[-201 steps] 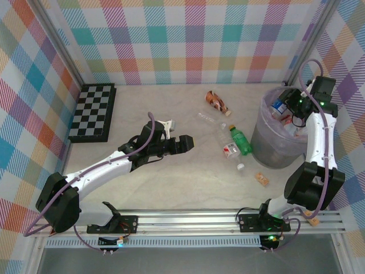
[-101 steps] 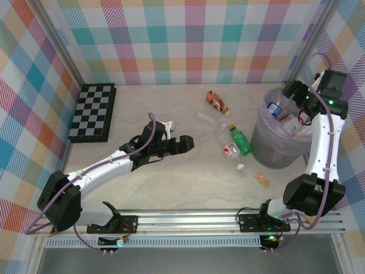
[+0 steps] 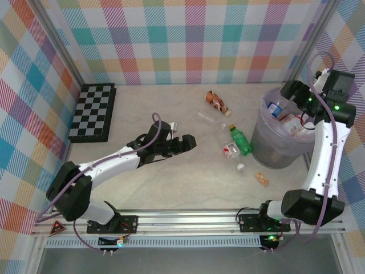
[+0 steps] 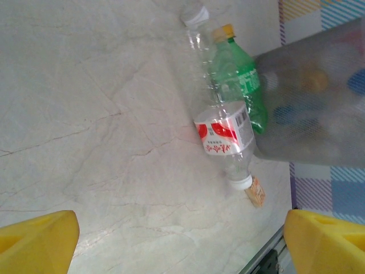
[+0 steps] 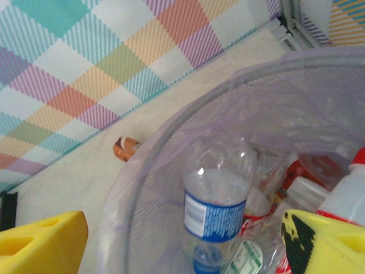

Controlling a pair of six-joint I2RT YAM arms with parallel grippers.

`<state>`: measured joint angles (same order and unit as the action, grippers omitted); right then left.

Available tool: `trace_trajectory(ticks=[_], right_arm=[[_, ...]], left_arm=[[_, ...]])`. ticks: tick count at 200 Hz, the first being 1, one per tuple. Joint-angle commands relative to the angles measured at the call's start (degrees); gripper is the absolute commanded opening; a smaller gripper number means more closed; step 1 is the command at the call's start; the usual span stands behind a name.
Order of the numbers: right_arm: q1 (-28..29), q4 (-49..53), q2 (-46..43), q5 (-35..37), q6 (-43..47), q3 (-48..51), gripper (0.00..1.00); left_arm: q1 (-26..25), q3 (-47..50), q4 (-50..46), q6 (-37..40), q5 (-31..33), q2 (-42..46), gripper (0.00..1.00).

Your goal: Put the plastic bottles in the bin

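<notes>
Both claws stand released, empty; the right claw (image 3: 290, 91) hangs over the bin (image 3: 268, 149), and its wrist view looks inside at a blue-labelled bottle (image 5: 217, 200) among others; the left claw (image 3: 186, 142) hovers above the bench (image 3: 142, 188), its wrist view showing a red-labelled bottle (image 4: 225, 137) against a green bottle (image 4: 242, 85) beside the bin.

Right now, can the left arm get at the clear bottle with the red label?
Probably yes: the left gripper is open and points at the red-label bottle, with only bare table between them.
</notes>
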<state>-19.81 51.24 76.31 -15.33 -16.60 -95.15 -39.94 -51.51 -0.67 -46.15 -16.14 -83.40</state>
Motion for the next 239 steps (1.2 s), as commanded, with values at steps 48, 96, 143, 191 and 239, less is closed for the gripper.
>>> trace_trajectory(ticks=[48, 96, 143, 191, 239], right_arm=[[2.0, 3.9, -5.1, -4.4, 0.8, 0.8, 0.88], [2.2, 4.3, -6.7, -4.0, 1.3, 1.2, 0.88], [2.3, 3.6, -7.0, -4.3, 1.1, 2.1, 0.88], [2.4, 3.5, -7.9, -4.6, 1.0, 2.1, 0.88], [2.5, 3.3, -8.4, -4.5, 1.1, 2.5, 0.88]], left_arm=[[-9.3, -12.0, 7.6, -13.8, 2.6, -17.1, 0.93], [-12.9, -18.6, 14.2, -22.2, 2.3, -28.3, 0.92], [-15.0, -23.2, 16.0, -26.5, 2.2, -34.4, 0.92], [-15.4, -24.4, 21.0, -32.0, 2.4, -39.2, 0.90], [-16.0, -26.0, 21.4, -34.0, 3.5, -42.3, 0.88]])
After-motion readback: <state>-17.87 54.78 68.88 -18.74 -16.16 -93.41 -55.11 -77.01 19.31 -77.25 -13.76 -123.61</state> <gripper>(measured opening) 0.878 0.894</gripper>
